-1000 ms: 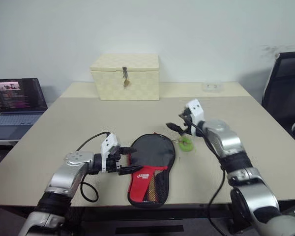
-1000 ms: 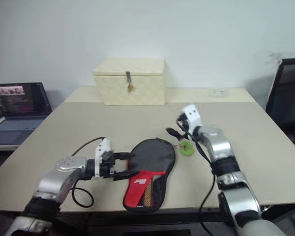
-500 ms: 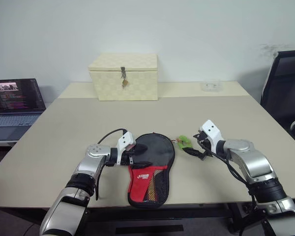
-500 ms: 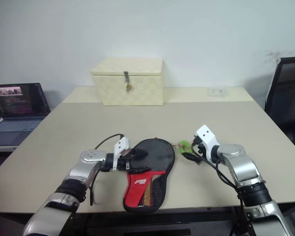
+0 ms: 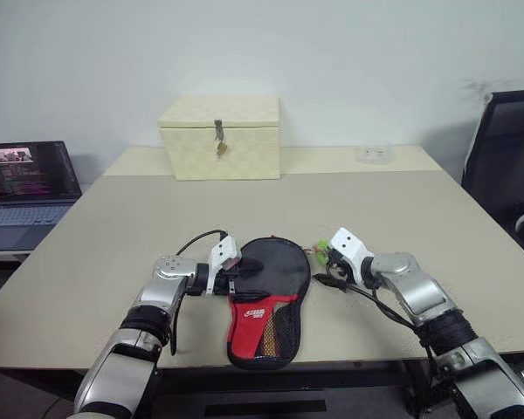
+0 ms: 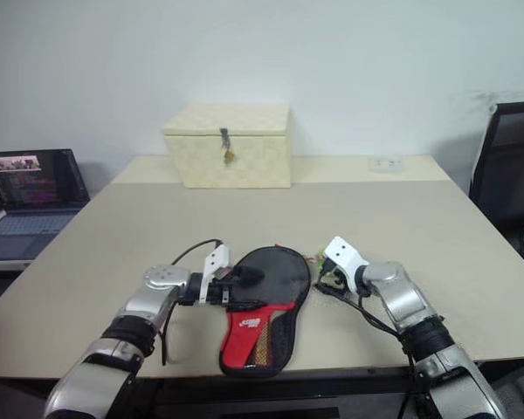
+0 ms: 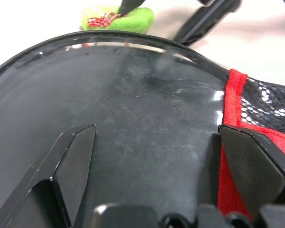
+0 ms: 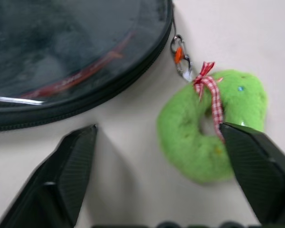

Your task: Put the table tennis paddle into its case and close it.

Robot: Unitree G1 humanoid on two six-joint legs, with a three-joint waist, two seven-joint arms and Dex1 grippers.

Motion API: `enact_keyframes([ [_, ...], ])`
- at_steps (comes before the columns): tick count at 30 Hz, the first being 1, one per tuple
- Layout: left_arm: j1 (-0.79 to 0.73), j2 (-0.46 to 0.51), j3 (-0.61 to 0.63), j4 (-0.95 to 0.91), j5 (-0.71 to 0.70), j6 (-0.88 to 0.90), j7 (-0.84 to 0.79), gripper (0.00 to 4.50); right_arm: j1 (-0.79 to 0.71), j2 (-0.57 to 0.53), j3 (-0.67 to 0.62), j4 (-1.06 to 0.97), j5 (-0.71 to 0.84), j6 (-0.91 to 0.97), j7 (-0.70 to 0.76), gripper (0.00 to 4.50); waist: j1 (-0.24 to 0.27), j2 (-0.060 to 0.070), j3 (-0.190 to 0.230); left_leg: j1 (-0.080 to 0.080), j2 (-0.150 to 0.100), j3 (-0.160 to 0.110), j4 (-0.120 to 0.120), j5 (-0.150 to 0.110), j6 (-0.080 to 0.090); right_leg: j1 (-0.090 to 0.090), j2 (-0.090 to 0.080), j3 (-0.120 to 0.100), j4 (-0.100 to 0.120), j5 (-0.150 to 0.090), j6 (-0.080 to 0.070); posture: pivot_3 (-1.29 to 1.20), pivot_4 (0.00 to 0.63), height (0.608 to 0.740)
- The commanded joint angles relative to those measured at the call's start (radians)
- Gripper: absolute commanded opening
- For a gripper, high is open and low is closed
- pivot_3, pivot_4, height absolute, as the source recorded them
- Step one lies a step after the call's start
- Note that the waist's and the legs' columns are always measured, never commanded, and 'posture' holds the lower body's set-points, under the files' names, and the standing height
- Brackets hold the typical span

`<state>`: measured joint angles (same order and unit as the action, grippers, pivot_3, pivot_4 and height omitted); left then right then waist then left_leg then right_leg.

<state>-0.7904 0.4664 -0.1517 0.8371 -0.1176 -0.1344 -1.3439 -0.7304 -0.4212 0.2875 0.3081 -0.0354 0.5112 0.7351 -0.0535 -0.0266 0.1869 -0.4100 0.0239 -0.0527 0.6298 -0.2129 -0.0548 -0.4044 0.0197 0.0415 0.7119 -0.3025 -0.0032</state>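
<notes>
The case lies near the table's front edge, its round black end pointing away from me and its red, mesh-lined end toward me. A light strip shows behind the mesh; I cannot tell the table tennis paddle apart from the case. My left gripper is open, and its fingers straddle the glossy black face at the case's left rim. The green ring zipper pull lies on the table by the case's right rim, clipped to the zipper. My right gripper is open low over the table, with one finger beside the ring.
A cream woven box with a metal latch stands at the back of the table. An open laptop sits on a lower surface to the left. A black chair stands to the right. A small clear item rests at the back right.
My right gripper has come down from above the table to the green ring beside the case. My left gripper has slid right, onto the case's left rim.
</notes>
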Motion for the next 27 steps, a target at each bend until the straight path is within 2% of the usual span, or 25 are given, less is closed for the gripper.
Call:
enact_keyframes([
  [1,0.016,0.008,-0.039,0.012,0.038,-0.017,-0.057,4.50,-0.018,-0.003,-0.007,0.019,-0.012,0.000,0.003,2.93,0.000,0.000,0.000,0.000,0.000,0.000,0.000,0.000,0.000,0.000,0.000,0.000,0.000,0.000,0.000,0.00,0.150,0.740],
  [10,0.019,0.008,-0.054,0.031,0.060,-0.035,-0.086,4.50,0.036,-0.101,-0.027,-0.114,0.012,0.060,0.091,0.02,0.000,0.000,0.000,0.000,0.000,0.000,0.000,0.000,0.000,0.001,0.000,0.000,-0.001,0.000,0.000,0.00,0.150,0.740],
  [20,-0.007,-0.017,-0.061,0.092,0.074,-0.050,-0.080,4.50,0.254,-0.302,-0.052,-0.602,0.123,0.265,0.219,0.02,0.006,0.001,-0.001,0.000,0.000,0.000,0.000,0.000,0.000,0.001,0.000,0.000,-0.001,-0.003,0.005,0.00,0.150,0.740],
  [27,-0.026,-0.035,-0.063,0.129,0.086,-0.060,-0.077,4.50,0.439,-0.445,-0.060,-0.978,0.294,0.399,0.314,0.02,0.015,0.001,-0.002,0.001,-0.001,-0.001,0.000,0.000,0.000,0.003,0.000,-0.001,-0.003,-0.003,0.005,0.00,0.150,0.740],
])
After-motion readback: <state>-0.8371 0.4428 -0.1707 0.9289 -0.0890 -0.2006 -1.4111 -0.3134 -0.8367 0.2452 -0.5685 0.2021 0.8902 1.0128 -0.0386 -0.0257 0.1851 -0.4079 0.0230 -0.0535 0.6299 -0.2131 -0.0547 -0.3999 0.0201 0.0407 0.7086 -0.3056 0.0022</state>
